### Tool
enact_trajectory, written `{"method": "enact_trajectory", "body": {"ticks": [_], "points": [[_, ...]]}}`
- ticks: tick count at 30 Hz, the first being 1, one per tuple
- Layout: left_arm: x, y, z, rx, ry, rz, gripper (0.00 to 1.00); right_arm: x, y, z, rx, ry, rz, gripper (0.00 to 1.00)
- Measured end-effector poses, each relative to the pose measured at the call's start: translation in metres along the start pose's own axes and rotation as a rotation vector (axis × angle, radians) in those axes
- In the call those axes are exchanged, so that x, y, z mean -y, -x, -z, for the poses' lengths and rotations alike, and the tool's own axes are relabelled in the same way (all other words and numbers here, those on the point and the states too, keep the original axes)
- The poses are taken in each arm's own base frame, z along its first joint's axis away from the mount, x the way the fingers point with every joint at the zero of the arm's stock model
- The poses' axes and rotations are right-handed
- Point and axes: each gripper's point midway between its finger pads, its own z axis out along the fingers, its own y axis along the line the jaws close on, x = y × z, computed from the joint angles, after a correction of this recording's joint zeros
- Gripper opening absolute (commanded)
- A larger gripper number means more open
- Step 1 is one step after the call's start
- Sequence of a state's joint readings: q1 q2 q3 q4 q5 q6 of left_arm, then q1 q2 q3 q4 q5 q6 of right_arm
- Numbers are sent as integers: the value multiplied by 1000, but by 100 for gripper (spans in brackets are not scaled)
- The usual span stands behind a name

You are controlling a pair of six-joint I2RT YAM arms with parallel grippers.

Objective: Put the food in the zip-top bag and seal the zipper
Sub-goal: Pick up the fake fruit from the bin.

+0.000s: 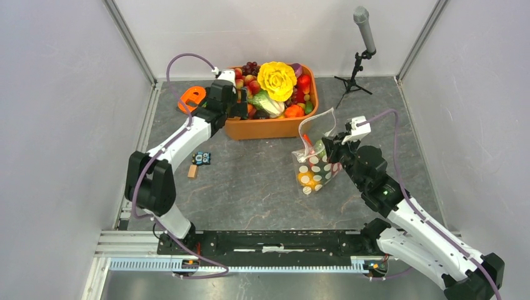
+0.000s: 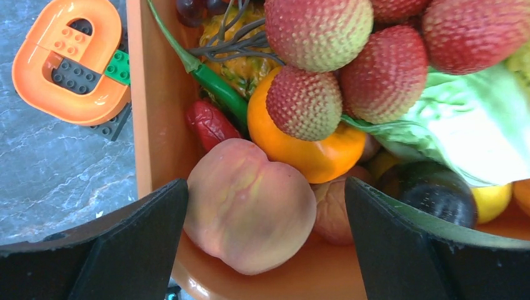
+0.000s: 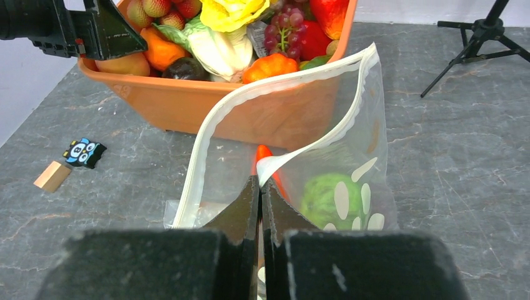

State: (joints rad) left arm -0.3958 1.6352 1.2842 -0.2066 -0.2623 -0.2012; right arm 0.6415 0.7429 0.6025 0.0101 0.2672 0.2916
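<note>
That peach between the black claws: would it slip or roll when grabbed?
The peach looks smooth and rounded, so it may slip a little in the open left gripper. Nudged, it would probably roll, though the orange tub wall and the orange fruit beside it hem it in. Its waxy look suggests a light plastic toy.

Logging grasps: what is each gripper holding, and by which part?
Right gripper pinches the zip-top bag by the near lip of its open mouth. Left gripper holds nothing: open, straddling a peach in the orange tub.

1 bag (image 1: pixel 314 167), 1 tub (image 1: pixel 262 129), 2 claws (image 1: pixel 241 110) (image 1: pixel 325 145).
</note>
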Motion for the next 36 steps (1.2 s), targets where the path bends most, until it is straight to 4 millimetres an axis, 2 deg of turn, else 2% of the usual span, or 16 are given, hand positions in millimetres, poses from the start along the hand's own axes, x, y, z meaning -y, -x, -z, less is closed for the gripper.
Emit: {"method": "enact_trajectory", "body": {"ticks": [6,18,21,31,36], "points": [[-3,-8,-11,-33,19,-41,99,2,-1,0,-4,-8,12,2],[2,-12,-15,-49,-2,-48,81,1,-4,-3,-18,-7,15,2],[5,-14,-15,-56,-25,-47,80,0,-4,-4,-20,-5,10,2],[14,-17,-15,-66,-79,-45,91,-1,-5,-4,-22,-4,-12,2],[16,-17,-14,-69,-90,-46,97,-1,-12,-7,-44,-5,-6,3]]}}
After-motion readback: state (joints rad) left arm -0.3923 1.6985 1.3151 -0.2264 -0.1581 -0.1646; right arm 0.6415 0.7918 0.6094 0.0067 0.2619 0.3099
